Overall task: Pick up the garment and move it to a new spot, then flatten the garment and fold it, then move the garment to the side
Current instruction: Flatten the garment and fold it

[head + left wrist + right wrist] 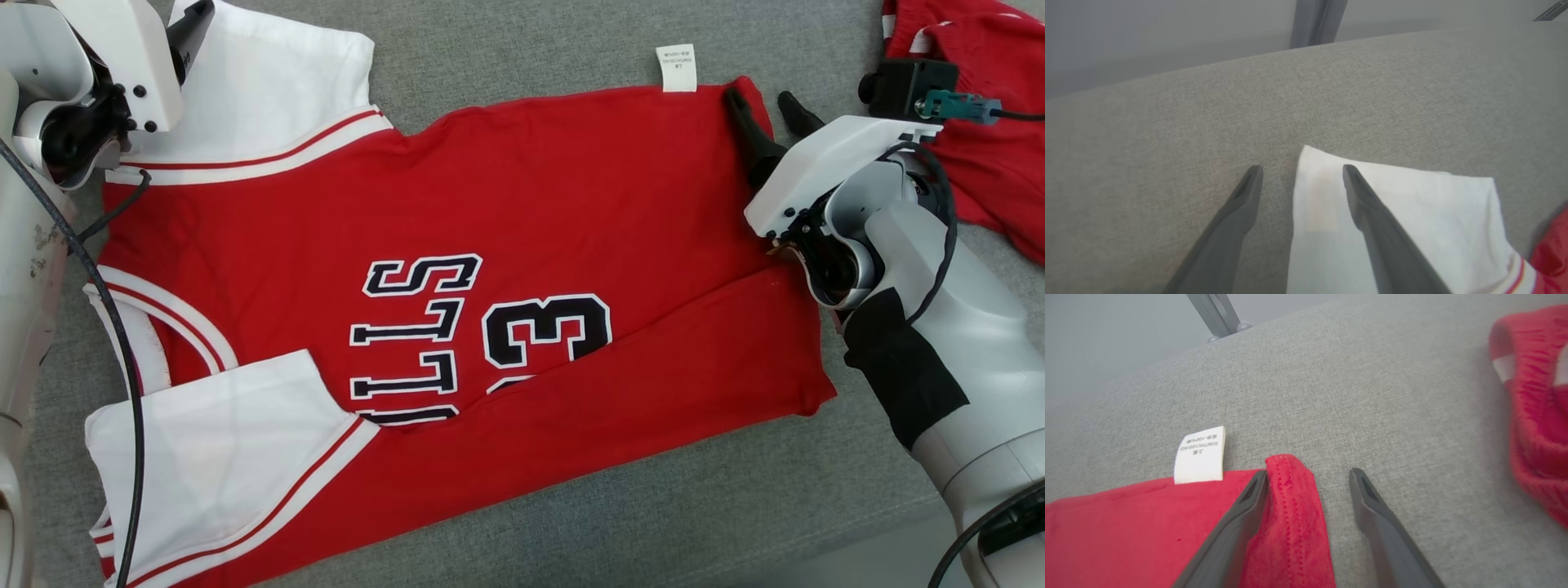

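Head view: garment (506, 188) lettering (412, 339). Wrist views: left claw (1302, 168), right claw (1309, 472) agape, empty, straddling garment edges.

Jersey (522, 204): lettering (412, 335) partly under a fold; lower corner cut by bottom edge. Label (676, 67): print unreadable. Second red garment (1000, 122): cut off.

Seemingly a lab: grey cloth-covered table (571, 523), metal stand (1316, 20), plain background (1147, 36).
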You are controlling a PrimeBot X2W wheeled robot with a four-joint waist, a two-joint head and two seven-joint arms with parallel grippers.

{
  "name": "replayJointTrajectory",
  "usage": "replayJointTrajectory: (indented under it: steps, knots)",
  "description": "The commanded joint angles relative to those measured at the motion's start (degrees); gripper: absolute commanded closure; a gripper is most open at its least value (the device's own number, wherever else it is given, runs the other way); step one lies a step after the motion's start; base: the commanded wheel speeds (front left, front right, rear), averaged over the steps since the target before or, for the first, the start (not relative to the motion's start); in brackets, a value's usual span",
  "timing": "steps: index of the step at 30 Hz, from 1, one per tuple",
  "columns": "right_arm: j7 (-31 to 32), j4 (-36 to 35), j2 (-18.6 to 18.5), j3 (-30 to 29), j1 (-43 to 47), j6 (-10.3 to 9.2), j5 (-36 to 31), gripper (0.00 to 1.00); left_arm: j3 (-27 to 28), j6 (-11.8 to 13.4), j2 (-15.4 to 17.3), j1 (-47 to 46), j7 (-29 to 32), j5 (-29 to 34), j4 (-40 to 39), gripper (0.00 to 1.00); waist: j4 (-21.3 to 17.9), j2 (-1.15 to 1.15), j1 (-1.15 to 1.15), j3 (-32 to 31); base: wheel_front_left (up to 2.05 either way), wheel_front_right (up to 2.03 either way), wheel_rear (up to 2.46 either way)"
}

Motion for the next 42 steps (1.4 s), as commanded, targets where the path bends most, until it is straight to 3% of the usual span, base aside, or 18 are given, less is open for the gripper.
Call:
replayJointTrajectory:
  steps: [1,17,18,20,42]
  knots:
    - [0.28,0.36,0.13,0.9,0.25,-0.01,0.8,0.0,-0.57,-0.07,0.17,-1.14,-0.2,-0.51,0.87,0.0,-0.12,0.0,0.0,0.12,0.0,0.0,0.0]
    - [-0.6,0.68,0.08,6.63,-1.11,0.0,5.59,0.0,-7.81,-0.07,0.17,-3.71,-0.27,-4.29,3.72,0.0,-0.27,0.0,0.0,1.17,0.0,0.0,0.0]
    - [-0.7,0.73,0.08,6.95,-1.12,0.0,5.98,0.0,-8.11,-0.07,0.22,-3.76,-0.17,-4.41,4.22,0.27,-0.28,0.0,0.0,1.16,0.0,0.0,0.0]
    - [-0.84,0.83,0.09,7.56,-1.25,0.01,6.4,0.0,-8.93,-0.07,0.15,-3.9,0.1,-4.52,4.98,1.0,-0.26,0.0,0.0,1.17,0.0,0.0,0.0]
    - [-0.67,0.95,-1.02,13.98,-3.22,0.08,11.0,0.0,-14.24,-0.06,0.23,-5.42,-3.24,-10.28,4.83,1.0,1.59,0.0,0.0,1.21,0.0,0.0,0.0]
